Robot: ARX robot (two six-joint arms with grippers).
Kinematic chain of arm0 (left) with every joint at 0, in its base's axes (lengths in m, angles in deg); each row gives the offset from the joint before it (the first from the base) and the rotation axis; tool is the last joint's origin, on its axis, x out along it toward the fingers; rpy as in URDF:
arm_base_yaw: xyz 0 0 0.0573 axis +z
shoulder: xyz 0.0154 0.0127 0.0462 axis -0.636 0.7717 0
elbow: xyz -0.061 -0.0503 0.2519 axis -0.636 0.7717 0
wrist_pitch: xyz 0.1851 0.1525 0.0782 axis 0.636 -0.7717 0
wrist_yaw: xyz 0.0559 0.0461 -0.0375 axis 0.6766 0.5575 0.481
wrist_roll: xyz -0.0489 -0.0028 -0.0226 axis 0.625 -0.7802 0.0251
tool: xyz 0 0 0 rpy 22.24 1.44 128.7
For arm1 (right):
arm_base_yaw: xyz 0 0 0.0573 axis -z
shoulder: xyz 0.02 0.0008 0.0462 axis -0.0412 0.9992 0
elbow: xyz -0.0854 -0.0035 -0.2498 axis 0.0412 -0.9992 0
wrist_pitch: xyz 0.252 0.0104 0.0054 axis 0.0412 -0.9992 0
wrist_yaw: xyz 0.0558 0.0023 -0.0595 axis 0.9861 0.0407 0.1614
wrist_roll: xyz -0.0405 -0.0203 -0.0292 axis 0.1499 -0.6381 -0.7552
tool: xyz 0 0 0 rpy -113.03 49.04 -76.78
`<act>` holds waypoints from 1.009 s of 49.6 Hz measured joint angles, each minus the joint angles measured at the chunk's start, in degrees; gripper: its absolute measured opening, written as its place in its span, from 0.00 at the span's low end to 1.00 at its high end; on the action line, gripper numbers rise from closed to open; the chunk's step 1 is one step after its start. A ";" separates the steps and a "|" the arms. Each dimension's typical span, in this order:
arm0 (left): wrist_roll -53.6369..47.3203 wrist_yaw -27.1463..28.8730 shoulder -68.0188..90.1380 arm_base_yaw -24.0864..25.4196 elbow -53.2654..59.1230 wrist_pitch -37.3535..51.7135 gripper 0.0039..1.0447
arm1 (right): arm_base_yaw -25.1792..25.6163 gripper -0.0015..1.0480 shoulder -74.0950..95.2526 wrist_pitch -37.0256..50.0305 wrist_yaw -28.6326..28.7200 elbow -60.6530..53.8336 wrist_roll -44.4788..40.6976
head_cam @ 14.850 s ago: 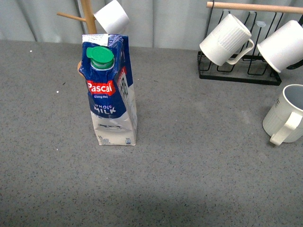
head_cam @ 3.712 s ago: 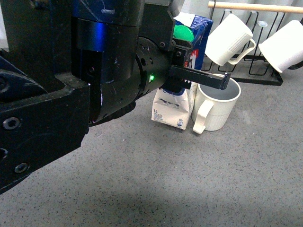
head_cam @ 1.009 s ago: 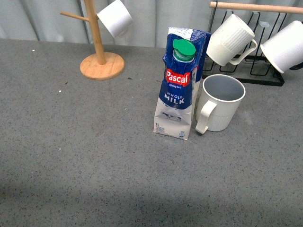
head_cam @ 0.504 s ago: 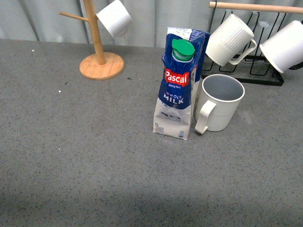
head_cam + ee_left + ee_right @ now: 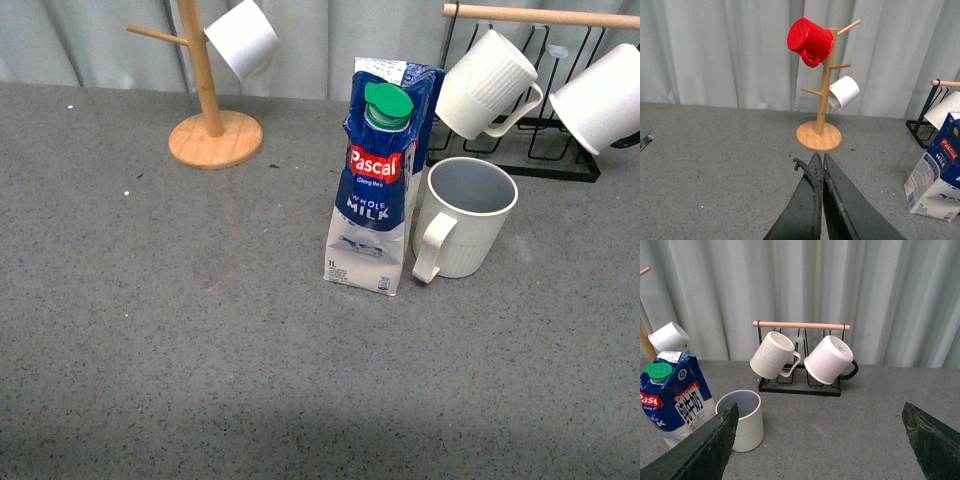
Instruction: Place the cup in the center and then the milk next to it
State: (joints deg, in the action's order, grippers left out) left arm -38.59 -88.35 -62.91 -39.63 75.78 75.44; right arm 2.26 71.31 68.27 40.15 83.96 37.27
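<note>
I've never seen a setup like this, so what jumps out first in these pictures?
The tall blue-and-white milk carton with its green cap stands mid-table, a cream smooth-sided cup close beside it. On the wooden mug tree behind, a bright red mug hangs near the top.

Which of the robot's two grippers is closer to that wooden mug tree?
Left. The shut left gripper points at the mug tree just ahead. The open right gripper faces the cup and milk instead.
</note>
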 joint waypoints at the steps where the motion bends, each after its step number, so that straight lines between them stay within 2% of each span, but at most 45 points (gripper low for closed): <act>1: 0.00 0.04 -1.44 0.00 0.00 -1.62 0.04 | 0.00 0.91 0.00 0.00 0.00 0.00 0.00; 6: 0.00 -0.02 -8.28 0.00 0.00 -9.38 0.04 | 0.00 0.91 0.00 0.00 -0.02 0.00 0.00; 13: 0.02 -0.02 -9.35 0.00 0.00 -9.77 0.06 | 0.00 0.91 0.00 0.00 0.00 0.00 0.00; 21: 0.02 -0.02 -9.40 0.00 0.00 -9.77 0.40 | 0.00 0.91 0.00 0.00 0.00 0.00 0.00; 23: 0.00 -0.02 -9.40 0.00 0.00 -9.77 0.46 | 0.00 0.91 0.00 0.00 0.00 0.00 0.00; 31: 0.00 -0.02 -9.42 0.00 0.00 -9.77 0.84 | 0.00 0.91 0.00 0.00 0.00 0.00 0.00; 35: -0.04 -0.02 -9.42 0.00 0.00 -9.77 0.96 | 0.00 0.91 0.00 0.00 0.00 0.00 0.00; 50: -0.11 -0.02 -9.42 0.00 0.00 -9.77 0.94 | 0.00 0.91 0.00 0.00 0.00 0.00 0.00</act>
State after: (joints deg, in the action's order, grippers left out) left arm -38.70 -88.37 -72.33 -39.63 75.78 65.67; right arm 2.26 71.31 68.27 40.15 83.96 37.27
